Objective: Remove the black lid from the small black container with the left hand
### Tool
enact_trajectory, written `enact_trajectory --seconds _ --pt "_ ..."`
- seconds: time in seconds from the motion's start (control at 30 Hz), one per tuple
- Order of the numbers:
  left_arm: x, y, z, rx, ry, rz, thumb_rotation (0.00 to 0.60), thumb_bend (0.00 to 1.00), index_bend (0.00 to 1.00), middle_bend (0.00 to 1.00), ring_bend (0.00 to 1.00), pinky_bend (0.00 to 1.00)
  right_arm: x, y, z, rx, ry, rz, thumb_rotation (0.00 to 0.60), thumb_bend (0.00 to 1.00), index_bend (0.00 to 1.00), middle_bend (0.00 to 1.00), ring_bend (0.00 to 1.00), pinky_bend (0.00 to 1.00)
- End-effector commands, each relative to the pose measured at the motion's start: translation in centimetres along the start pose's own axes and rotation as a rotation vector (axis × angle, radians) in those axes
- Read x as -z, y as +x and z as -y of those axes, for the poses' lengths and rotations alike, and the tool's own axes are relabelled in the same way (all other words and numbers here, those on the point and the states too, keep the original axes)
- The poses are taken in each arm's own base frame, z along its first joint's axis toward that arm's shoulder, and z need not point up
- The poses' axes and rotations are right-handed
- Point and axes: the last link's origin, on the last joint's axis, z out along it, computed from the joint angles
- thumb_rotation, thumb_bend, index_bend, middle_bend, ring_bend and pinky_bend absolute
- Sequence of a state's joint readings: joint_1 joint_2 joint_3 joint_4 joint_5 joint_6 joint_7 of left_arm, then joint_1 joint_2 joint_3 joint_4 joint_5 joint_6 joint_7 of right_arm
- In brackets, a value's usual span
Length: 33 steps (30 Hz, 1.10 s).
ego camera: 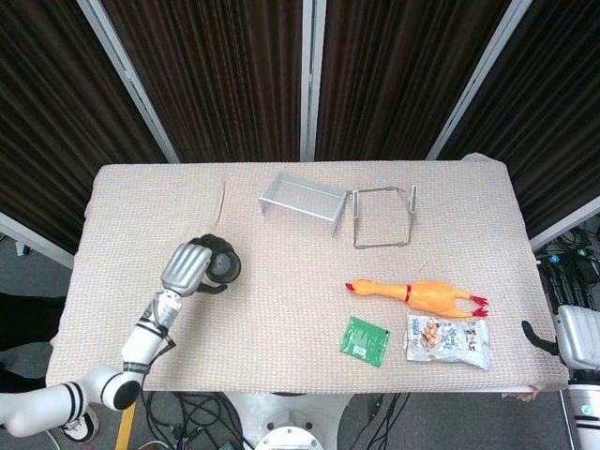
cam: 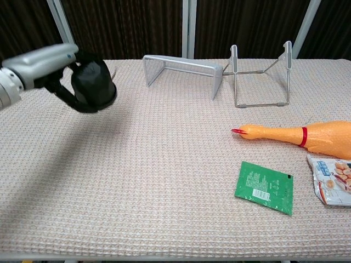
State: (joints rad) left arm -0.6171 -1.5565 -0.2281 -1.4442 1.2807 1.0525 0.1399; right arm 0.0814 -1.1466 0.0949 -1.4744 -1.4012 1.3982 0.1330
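Note:
My left hand (ego camera: 190, 266) (cam: 46, 64) grips the small black container (ego camera: 222, 267) (cam: 92, 83) and holds it in the air above the table's left side. The fingers wrap around the container, which tilts. Its black lid does not stand out from the black body in either view. Nothing of it is left on the cloth below. My right hand (ego camera: 574, 337) hangs off the table's right edge in the head view. Only its pale back and a black thumb sticking out show, with nothing in it.
On the beige cloth (cam: 164, 164) stand a silver mesh shelf (cam: 184, 68) and a wire rack (cam: 261, 74) at the back. A rubber chicken (cam: 299, 135), a green packet (cam: 264, 186) and a snack bag (cam: 333, 186) lie at the right.

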Motion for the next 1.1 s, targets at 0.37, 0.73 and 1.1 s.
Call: enact_trajectory --seconds 0.37,0.73,1.1 --pt "-1.5 8.6 -0.6 0.016 0.041 -0.252 0.6 0.26 0.45 0.49 0.27 0.37 0.3 0.1 0.6 -0.023 0.037 -0.002 0.6 0.2 0.0 0.0 0.0 0.0" --pt "-4.4 7.3 -0.8 0.041 -0.005 -0.188 0.6 0.26 0.49 0.5 0.28 0.37 0.2 0.1 0.5 -0.018 0.033 -0.001 0.6 0.2 0.0 0.0 0.0 0.0" --pt "-3.3 12.3 -3.7 0.155 -0.117 -0.582 0.6 0.26 0.5 0.51 0.3 0.39 0.3 0.0 0.2 -0.02 0.023 0.002 0.6 0.2 0.0 0.0 0.0 0.0"
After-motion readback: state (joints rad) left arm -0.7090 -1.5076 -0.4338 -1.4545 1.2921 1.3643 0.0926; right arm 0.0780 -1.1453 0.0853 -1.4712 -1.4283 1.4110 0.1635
